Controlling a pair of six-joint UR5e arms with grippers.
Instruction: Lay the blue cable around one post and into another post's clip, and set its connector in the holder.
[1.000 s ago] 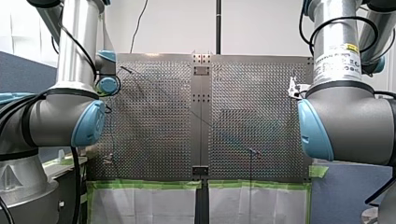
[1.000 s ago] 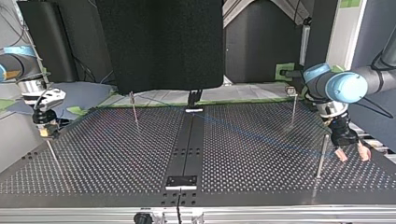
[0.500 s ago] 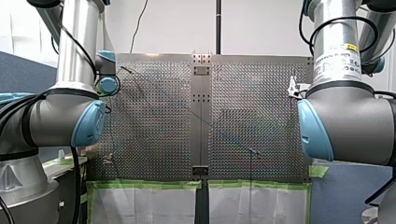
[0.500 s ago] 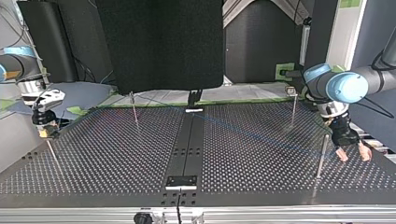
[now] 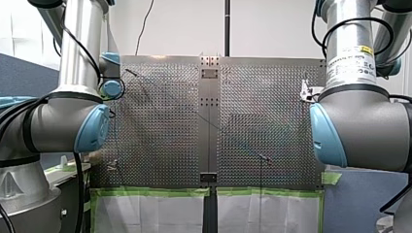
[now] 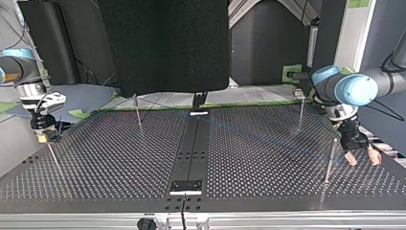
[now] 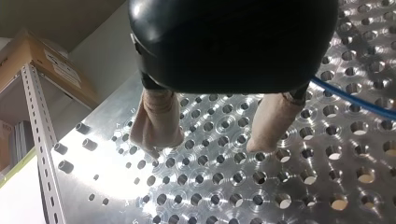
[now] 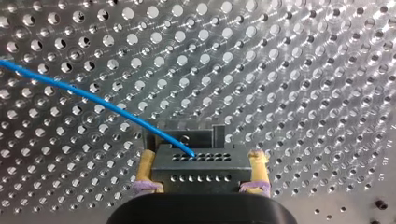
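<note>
Two grippers work on opposite sides of the table's dark centre strip [image 6: 190, 143]. My right gripper [image 8: 201, 156], well off the strip at the top view's left, has its yellow pads [image 8: 145, 163] pressed against both ends of the dark connector [image 8: 198, 169], which it holds over the perforated table [image 8: 303, 70]. The blue cable [image 8: 93, 99] leaves the connector's upper face, crosses the strip near its far end and runs to the thin post [image 6: 330, 160] on the strip's other side. My left gripper [image 7: 208, 148] hovers just beyond that post, farther from the strip. Its beige pads [image 7: 156, 121] stand apart with nothing between them, and the cable passes beside one of them. I cannot tell whether the cable touches the post.
</note>
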